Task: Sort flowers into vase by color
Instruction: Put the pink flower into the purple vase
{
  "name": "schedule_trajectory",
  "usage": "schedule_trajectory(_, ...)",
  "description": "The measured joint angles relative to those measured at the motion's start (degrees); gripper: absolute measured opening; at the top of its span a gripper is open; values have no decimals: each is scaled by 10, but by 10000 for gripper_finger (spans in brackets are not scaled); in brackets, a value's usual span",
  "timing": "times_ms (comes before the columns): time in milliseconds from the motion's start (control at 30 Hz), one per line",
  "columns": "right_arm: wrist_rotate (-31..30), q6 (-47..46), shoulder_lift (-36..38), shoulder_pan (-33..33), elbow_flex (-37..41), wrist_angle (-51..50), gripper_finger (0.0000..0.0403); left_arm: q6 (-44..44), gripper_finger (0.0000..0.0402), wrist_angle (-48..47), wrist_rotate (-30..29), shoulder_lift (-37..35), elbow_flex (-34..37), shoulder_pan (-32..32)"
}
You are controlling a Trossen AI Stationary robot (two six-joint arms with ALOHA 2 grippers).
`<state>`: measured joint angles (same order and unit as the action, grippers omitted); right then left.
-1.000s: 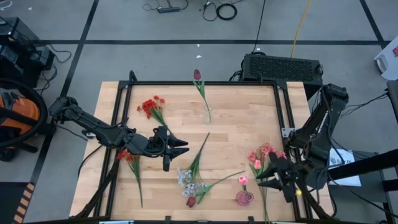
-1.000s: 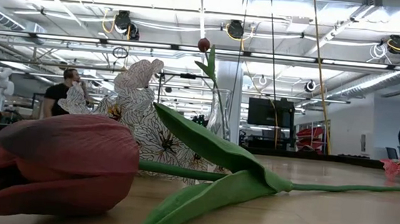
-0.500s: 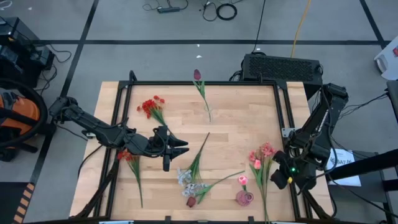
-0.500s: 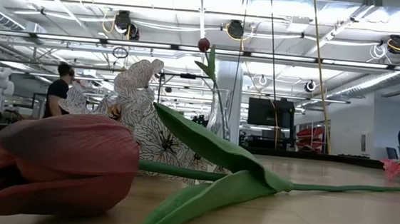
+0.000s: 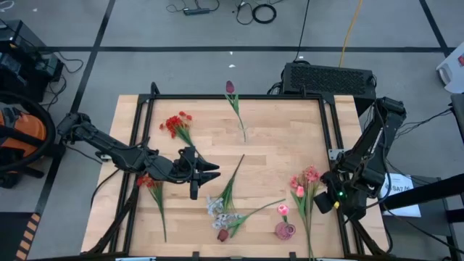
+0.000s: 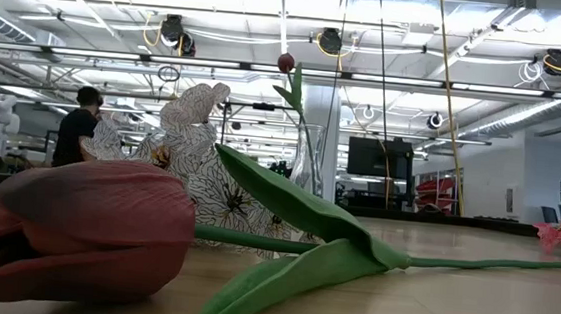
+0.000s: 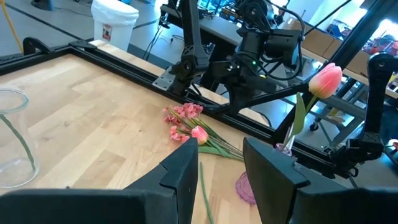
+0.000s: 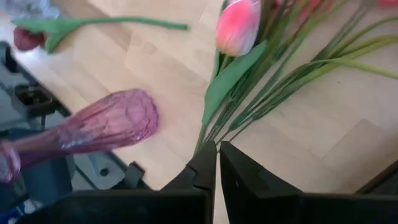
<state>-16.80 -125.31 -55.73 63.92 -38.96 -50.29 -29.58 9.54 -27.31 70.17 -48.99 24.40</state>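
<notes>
Pink flowers (image 5: 304, 181) are lying on the table (image 5: 275, 145) at the near right, stems running toward the front edge, past the pink vase (image 5: 284, 230) that already has one pink bud standing in it. Right pincer (image 8: 217, 163) is right above those stems, fingers closed with nothing between them. My worry: it looks set to come up empty, or drag the bunch into the vase and tip it. Left pincer (image 7: 221, 158) hovers part open mid-left, empty.

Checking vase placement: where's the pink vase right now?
High view: the pink vase stands near the table's front edge, right of centre, holding one pink tulip, just left of the loose pink flowers.
</notes>
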Motion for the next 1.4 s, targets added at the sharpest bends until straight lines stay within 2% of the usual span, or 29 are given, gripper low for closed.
schedule_trajectory(200,4,-20,-31,-11,0,-15,41,0,134,-16,0,0,0,0)
schedule_trajectory(467,11,-14,-78,-32,0,-15,140,1,134,-18,0,0,0,0)
schedule_trajectory(633,107,-22,-89,-48,0,-15,189,3,134,-25,0,0,0,0)
schedule_trajectory(700,111,-22,-90,-50,0,-15,199,3,134,-29,0,0,0,0)
schedule_trajectory(833,108,-32,-95,-56,0,-15,202,3,134,-29,0,0,0,0)
schedule_trajectory(1133,112,-26,-132,-85,-3,31,179,3,134,-30,-2,0,0,0)
schedule_trajectory(1400,116,-28,-173,-96,-31,-14,171,3,134,-30,-3,0,0,0)
